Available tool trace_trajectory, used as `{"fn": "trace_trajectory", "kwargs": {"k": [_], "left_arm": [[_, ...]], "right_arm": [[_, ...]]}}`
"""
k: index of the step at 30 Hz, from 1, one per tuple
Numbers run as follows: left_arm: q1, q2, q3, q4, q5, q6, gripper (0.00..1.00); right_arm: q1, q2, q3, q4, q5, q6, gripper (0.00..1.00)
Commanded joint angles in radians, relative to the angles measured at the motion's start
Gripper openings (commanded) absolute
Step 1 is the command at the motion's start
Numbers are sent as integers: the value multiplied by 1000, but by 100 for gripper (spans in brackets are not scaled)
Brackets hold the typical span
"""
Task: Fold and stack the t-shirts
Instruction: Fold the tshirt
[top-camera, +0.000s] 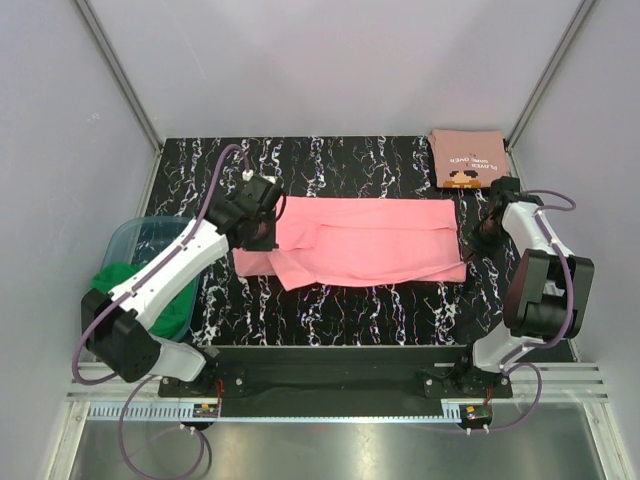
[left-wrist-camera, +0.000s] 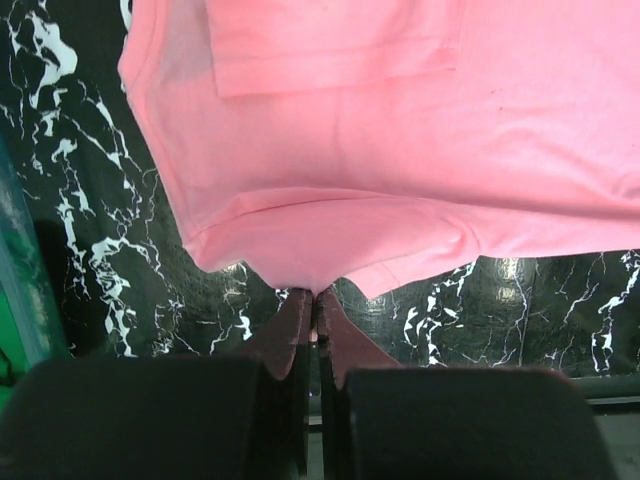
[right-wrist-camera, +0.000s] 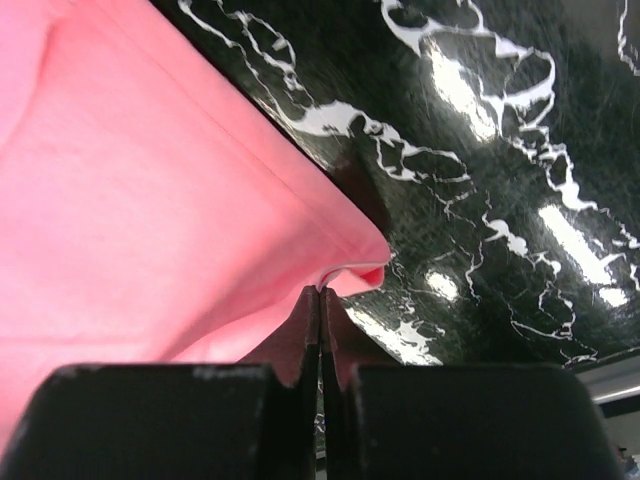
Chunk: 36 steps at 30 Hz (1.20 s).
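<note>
The bright pink t-shirt (top-camera: 365, 240) lies folded into a long band across the middle of the black marbled table (top-camera: 330, 310). My left gripper (top-camera: 262, 236) is shut on its left end; in the left wrist view (left-wrist-camera: 317, 296) the pink cloth (left-wrist-camera: 400, 170) hangs from the closed fingertips. My right gripper (top-camera: 480, 238) is shut on the right end's corner, and the right wrist view (right-wrist-camera: 321, 290) shows the pink hem (right-wrist-camera: 150, 200) pinched between the tips. The salmon t-shirt (top-camera: 468, 159) with white lettering lies folded at the back right corner.
A clear blue bin (top-camera: 150, 270) holding green cloth (top-camera: 160, 300) stands at the table's left edge, under my left arm. White enclosure walls surround the table.
</note>
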Motion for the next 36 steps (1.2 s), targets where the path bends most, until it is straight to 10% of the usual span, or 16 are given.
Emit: {"fn": "trace_trajectory", "kwargs": {"k": [1,36], "left_arm": [[20,39,88,41,38,58,0],[177,315,332,68,89,135,0]], "right_arm": [[8,28,83,-8,-3,-37,0],[34,324,376,-21,-62,-132,0]]}}
